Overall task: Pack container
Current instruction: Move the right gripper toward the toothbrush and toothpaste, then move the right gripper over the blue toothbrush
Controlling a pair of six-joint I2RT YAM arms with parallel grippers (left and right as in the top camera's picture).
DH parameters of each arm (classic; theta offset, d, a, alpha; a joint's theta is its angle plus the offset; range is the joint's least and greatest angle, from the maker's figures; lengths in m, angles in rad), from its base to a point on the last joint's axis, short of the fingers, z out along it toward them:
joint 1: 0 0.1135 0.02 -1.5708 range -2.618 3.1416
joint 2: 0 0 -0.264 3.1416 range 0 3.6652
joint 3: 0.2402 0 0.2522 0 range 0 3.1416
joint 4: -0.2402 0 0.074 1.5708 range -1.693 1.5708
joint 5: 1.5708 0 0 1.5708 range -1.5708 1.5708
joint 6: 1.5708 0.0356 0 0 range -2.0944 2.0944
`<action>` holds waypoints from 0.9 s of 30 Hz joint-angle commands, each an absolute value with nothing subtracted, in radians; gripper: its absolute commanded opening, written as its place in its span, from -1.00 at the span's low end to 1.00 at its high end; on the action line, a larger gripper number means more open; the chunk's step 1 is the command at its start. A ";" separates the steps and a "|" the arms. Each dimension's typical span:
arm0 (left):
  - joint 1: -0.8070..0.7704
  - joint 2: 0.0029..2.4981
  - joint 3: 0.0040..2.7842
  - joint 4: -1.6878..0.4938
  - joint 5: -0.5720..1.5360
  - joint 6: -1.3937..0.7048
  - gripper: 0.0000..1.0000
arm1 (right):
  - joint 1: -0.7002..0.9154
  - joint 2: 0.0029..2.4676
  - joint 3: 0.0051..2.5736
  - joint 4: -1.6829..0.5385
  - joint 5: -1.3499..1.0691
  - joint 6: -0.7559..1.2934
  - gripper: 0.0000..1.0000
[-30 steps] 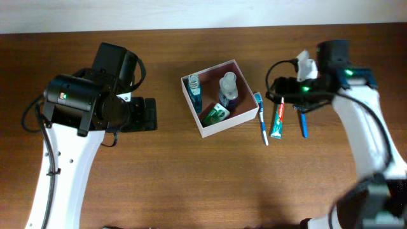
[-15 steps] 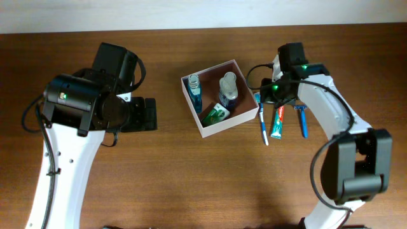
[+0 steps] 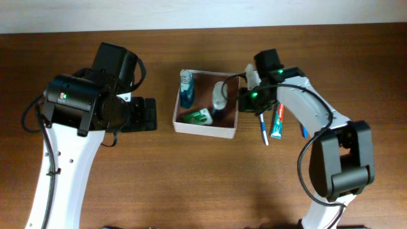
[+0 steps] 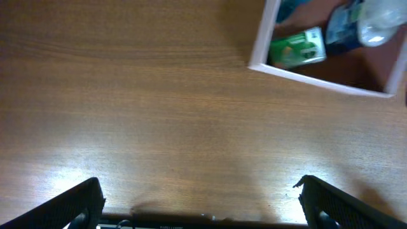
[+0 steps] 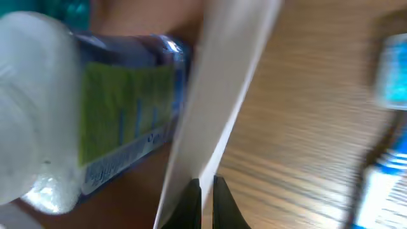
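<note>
The container [image 3: 203, 129], a shallow white-walled box with a pinkish-tan inside, sits at mid-table. It holds a blue bottle [image 3: 186, 89], a clear bottle [image 3: 220, 95] and a green packet [image 3: 197, 116]. My right gripper [image 3: 245, 100] is shut against the outside of the container's right wall. In the right wrist view that gripper [image 5: 206, 191] presses against the thin white wall [image 5: 219, 95], with the clear bottle [image 5: 108, 121] just inside. My left gripper [image 3: 150, 114] stands open left of the box. The left wrist view shows the gripper [image 4: 200, 203] wide over bare wood, with the container [image 4: 318, 75] ahead of it.
A toothbrush [image 3: 262, 127], a toothpaste tube [image 3: 277, 122] and a blue razor [image 3: 304, 131] lie on the wooden table right of the box, partly under my right arm. A pale wall edge runs along the table's far side.
My right gripper has moved left from the toothpaste to the container's right wall and pushed against it with shut fingers. The box has turned and slid left. The left arm has not moved.
</note>
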State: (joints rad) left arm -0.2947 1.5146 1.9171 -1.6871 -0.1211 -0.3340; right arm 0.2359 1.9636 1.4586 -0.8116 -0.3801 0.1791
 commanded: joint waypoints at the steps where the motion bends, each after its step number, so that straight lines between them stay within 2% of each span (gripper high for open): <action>1: -0.291 1.509 1.929 -1.688 -0.128 -0.344 0.99 | 0.261 1.964 1.472 -0.818 -0.436 0.168 -0.92; 5: -0.291 1.509 1.929 -1.687 -0.128 -0.344 0.99 | 0.236 1.959 1.472 -0.812 -0.386 0.204 -0.92; 9: -0.291 1.509 1.929 -1.687 -0.128 -0.344 0.99 | 0.150 1.953 1.479 -0.793 -0.392 0.226 -0.61; 15: -0.291 1.509 1.929 -1.687 -0.128 -0.344 0.99 | 0.070 1.953 1.491 -0.744 -0.483 0.227 -0.68; 27: -0.291 1.509 1.929 -1.687 -0.128 -0.344 0.99 | 0.178 1.993 1.491 -0.537 -0.397 0.403 -0.68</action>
